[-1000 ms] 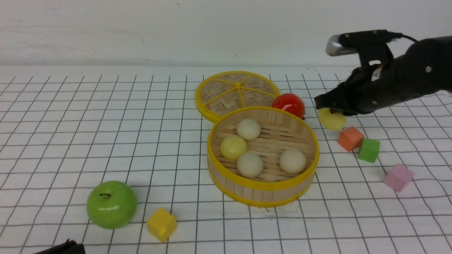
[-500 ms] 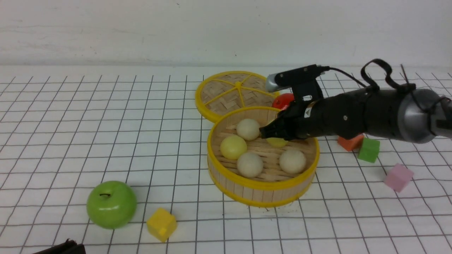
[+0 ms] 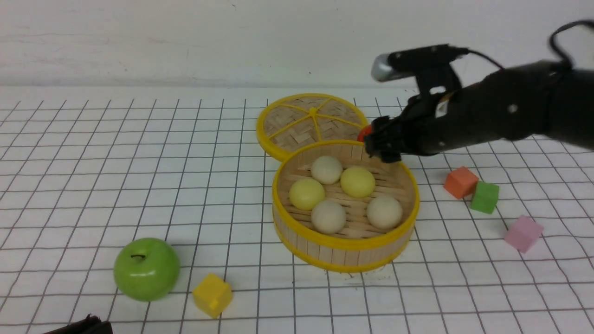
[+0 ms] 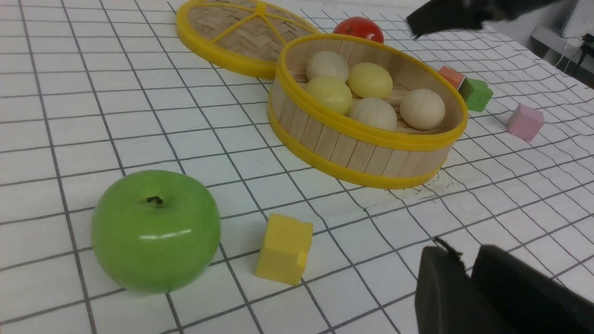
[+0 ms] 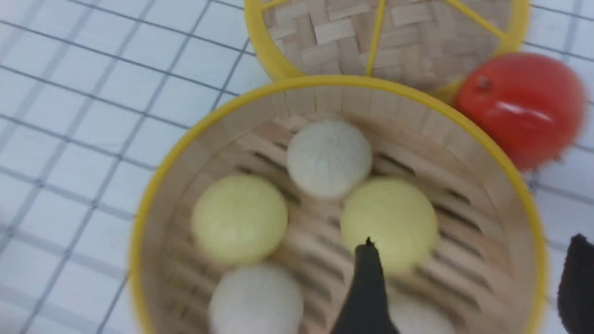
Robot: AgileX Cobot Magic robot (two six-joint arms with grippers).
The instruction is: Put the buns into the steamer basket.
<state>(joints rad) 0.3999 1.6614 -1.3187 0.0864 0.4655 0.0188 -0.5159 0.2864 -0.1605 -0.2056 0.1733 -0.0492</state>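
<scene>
All five small smooth round buns lie inside the round, shallow bamboo-slat steamer basket with yellow rims [image 3: 345, 253]: three cream-beige ones, at the far side [image 3: 326, 170], the near middle [image 3: 328, 216] and the near right [image 3: 384, 212], and two pale yellow ones, one on the left [image 3: 306, 194] and one just right of centre [image 3: 357, 182]. That central yellow bun touches the far cream bun and sits apart from the wall. None is visible on the gridded white surface [image 3: 139, 162] outside the basket, so the task looks complete as things lie.

The relation that matters now is between that yellow bun and the right gripper [image 3: 383, 144]. The gripper hangs above the basket's far right rim, higher than the bun and beyond it toward the robot's right; the bun lies below and to its left. In the right wrist view the fingers [image 5: 366, 287] are spread wide with nothing between them, one dark tip overlapping the bun only in the line of sight. My judgement: a pull-back up and to the right would clear the rim and the glossy red ball [image 3: 363, 133] tucked behind the gripper.

The left gripper [image 4: 468, 297] hovers above the near edge of the surface, well apart from the basket; whether it is clenched or released cannot be told.
</scene>
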